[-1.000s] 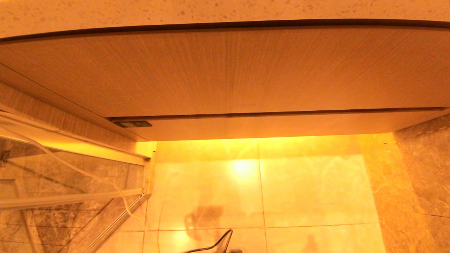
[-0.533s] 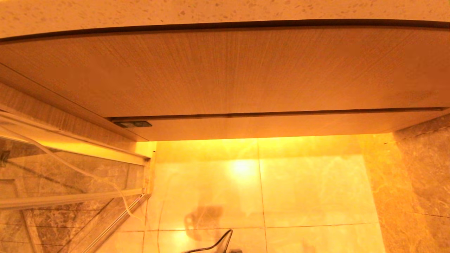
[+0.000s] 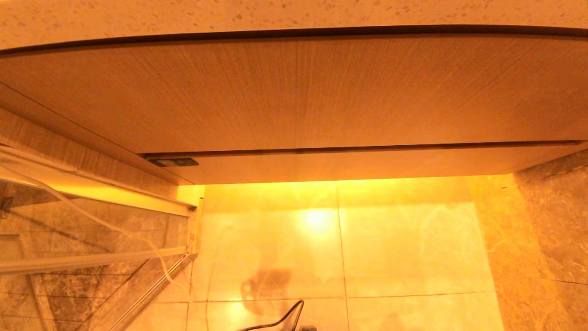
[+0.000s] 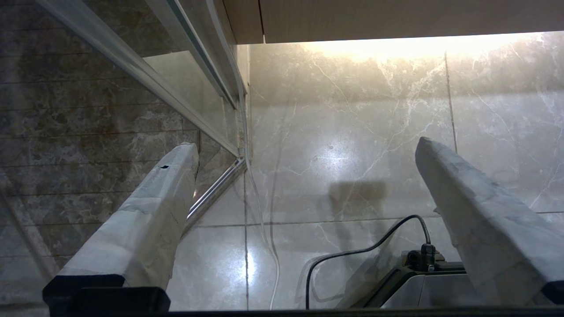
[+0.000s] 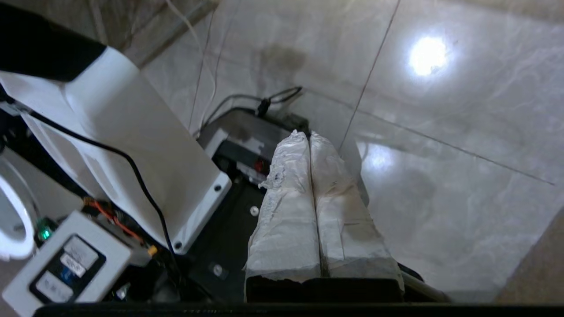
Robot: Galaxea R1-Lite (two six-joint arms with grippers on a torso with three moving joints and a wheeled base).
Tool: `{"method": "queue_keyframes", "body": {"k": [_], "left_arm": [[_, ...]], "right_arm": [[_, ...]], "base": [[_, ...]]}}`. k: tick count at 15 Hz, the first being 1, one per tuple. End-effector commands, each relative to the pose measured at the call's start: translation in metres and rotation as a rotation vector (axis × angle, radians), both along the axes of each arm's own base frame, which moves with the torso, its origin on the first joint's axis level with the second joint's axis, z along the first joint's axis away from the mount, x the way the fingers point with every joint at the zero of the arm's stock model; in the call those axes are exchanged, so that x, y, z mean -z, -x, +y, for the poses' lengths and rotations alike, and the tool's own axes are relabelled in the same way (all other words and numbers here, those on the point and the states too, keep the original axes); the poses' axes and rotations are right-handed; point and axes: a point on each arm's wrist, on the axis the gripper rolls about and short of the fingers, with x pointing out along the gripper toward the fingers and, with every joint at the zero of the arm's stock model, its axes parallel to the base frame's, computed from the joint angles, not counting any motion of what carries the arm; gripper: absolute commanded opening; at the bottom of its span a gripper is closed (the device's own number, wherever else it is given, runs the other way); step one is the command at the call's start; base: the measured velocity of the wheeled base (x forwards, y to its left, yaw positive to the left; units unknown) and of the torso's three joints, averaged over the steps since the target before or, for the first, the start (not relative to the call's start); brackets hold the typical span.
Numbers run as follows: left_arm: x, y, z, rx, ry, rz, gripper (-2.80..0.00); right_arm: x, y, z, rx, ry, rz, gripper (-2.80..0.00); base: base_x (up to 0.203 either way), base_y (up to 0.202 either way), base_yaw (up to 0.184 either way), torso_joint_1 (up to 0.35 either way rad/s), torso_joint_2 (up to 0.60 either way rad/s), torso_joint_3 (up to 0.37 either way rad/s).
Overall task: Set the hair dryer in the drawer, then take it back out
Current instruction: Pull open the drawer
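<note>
- head view – looks forward and down, close under the wood cabinet front (image 3: 294, 92), tiled floor (image 3: 390, 248) below
- left wrist – faces down at floor and glass partition (image 4: 132, 75)
- right wrist – faces down at floor and robot base (image 5: 132, 132)
- all three share the floor

**Both arms low over the tiled floor**

The left gripper (image 4: 304, 154), its two grey taped fingers (image 4: 145, 211) spread wide apart, hangs above the glossy marble-tiled floor (image 4: 352, 132). The right gripper (image 5: 309, 134) points down at that floor, fingers pressed together, empty.
</note>
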Motion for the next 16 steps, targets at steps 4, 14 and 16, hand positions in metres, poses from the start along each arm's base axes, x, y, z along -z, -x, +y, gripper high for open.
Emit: {"method": "queue_keyframes", "body": {"k": [4,14,16], "left_arm": [[0.000,0.000,0.000,0.000,0.000,0.000,0.00],[0.000,0.000,0.000,0.000,0.000,0.000,0.00],[0.000,0.000,0.000,0.000,0.000,0.000,0.00]], "right_arm": [[-0.027,-0.052,0.000,-0.187,0.253,0.202,-2.80],[-0.022,-0.210,-0.003,-0.540,0.563,0.347,-2.80],[-0.015,-0.225,-0.004,-0.536,0.616,0.336,-2.80]], "base": [[0.000,0.000,0.000,0.000,0.00,0.000],[0.000,0.000,0.000,0.000,0.00,0.000],[0.000,0.000,0.000,0.000,0.00,0.000]]}}
